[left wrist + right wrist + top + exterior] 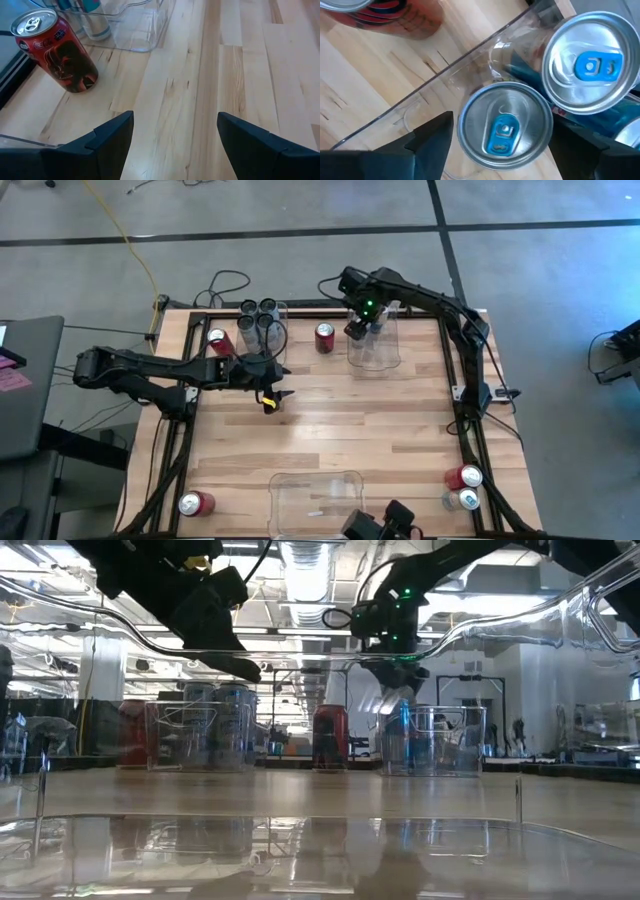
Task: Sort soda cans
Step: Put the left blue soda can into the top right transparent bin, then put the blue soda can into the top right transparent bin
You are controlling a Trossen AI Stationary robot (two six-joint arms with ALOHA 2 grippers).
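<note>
My right gripper [360, 328] hangs open over the clear bin [378, 352] at the table's far side. Its fingers stand on either side of an upright silver can with a blue tab [505, 129], and I see no touch. A second silver can [590, 62] stands beside it in the bin. A red can [324, 337] stands left of that bin. My left gripper [275, 398] is open over bare wood, mid-table. Another red can [57, 52] stands at the table's far left, by the far-left bin [283, 330], which holds several cans [257, 315].
A third clear bin [285, 498] sits at the near edge. A red can [196, 502] stands at the near left corner. A red can [463, 476] and a silver can [462, 500] stand at the near right. The middle of the table is bare wood [370, 420].
</note>
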